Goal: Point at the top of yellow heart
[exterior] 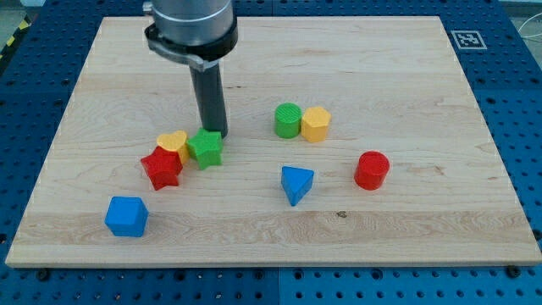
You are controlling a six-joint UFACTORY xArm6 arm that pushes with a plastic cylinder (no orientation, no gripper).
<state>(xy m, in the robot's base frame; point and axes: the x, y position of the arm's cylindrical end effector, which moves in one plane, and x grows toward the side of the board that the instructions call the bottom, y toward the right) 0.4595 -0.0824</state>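
Rod tip [213, 131], no hand fitted so none to report, touching green star [206, 148]; yellow heart [174, 141] just left, wedged against red star [162, 167] on counter [406, 246]: likely light, rigid, slippery; nudge, never grasp.

- On the pale wooden board [406, 76], a yellow heart-shaped block [174, 142] touches a green star-shaped block [206, 148] on its right.
- A red star-shaped block [162, 167] lies against the heart's lower left.
- My tip [213, 132] stands just above the green star, right of the heart.
- A blue cube-like block [127, 216] sits near the view's bottom left, apart.
- A green cylinder block [288, 120] touches a yellow hexagonal block [316, 124] on its right.
- A blue triangular block [296, 183] lies below that pair; a red cylinder block [372, 170] lies to its right.
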